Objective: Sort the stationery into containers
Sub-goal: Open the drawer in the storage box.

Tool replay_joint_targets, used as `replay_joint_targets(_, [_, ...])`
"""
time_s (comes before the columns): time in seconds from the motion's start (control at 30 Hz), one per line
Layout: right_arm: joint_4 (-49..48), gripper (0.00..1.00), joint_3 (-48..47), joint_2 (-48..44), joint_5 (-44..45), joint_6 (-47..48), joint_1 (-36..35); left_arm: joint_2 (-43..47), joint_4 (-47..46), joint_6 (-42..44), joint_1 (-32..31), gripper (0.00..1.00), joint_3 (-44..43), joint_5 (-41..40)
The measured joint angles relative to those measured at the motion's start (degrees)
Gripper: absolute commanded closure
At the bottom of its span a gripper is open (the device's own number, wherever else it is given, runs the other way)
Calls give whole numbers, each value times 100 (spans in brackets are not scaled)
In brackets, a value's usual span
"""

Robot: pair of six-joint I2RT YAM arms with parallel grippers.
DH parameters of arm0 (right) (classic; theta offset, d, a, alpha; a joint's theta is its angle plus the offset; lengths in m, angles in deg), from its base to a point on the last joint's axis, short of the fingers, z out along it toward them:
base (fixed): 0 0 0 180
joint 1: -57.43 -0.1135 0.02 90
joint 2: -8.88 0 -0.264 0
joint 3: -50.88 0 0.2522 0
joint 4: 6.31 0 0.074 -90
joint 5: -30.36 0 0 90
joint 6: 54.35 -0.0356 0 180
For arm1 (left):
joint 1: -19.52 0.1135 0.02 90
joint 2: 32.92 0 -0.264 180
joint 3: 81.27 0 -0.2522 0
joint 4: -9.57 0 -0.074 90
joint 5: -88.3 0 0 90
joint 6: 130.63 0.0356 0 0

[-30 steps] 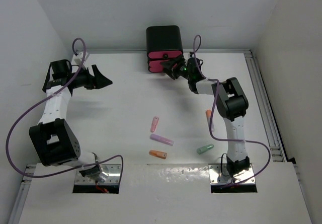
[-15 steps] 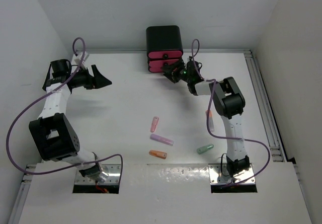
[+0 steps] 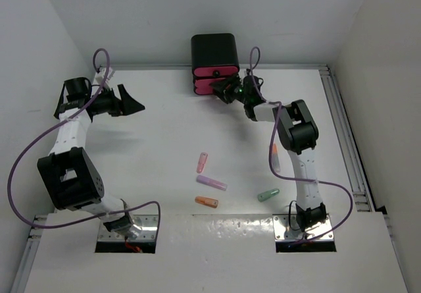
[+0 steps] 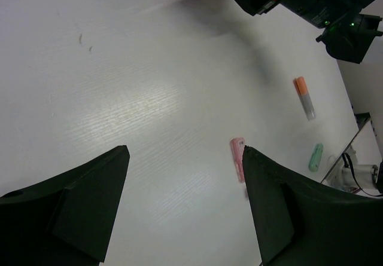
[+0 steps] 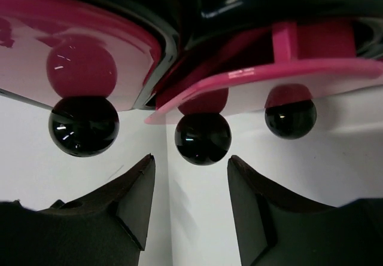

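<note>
The containers are pink drawers (image 3: 215, 73) stacked in a black box (image 3: 214, 51) at the back of the table. My right gripper (image 3: 221, 89) is right in front of them. In the right wrist view it (image 5: 190, 160) stands open, with one round dark knob (image 5: 203, 138) just beyond its fingertips, untouched, on a pink drawer front (image 5: 281, 75). My left gripper (image 3: 136, 106) hovers open and empty at the far left. The stationery lies mid-table: pink stick (image 3: 202, 162), purple stick (image 3: 211, 183), orange stick (image 3: 206, 201), green stick (image 3: 268, 194), orange-white stick (image 3: 273, 153).
Other dark knobs (image 5: 84, 125) (image 5: 291, 118) flank the middle one. In the left wrist view the pink stick (image 4: 237, 152), orange-white stick (image 4: 304, 96) and green stick (image 4: 315, 156) lie ahead of my left gripper (image 4: 185, 158). White walls close in the table on three sides.
My right gripper has crept a little left and closer to the drawer fronts, its jaws narrowing slightly. The left arm has barely shifted and the sticks have not moved.
</note>
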Motion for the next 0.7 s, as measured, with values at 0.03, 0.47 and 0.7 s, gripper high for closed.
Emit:
replay_joint_targets(0.03, [-2,49,-11,0,7,4,7,-17,-2,0,2,18,0,0])
replay_joint_targets(0.47, [125,52,-205,160,173,153,79,-262,-48,0,35,18,-2,0])
replay_joint_targets(0.7, [175,53,-466,258,208,197,98,-459,-85,-7,35,18,-111,0])
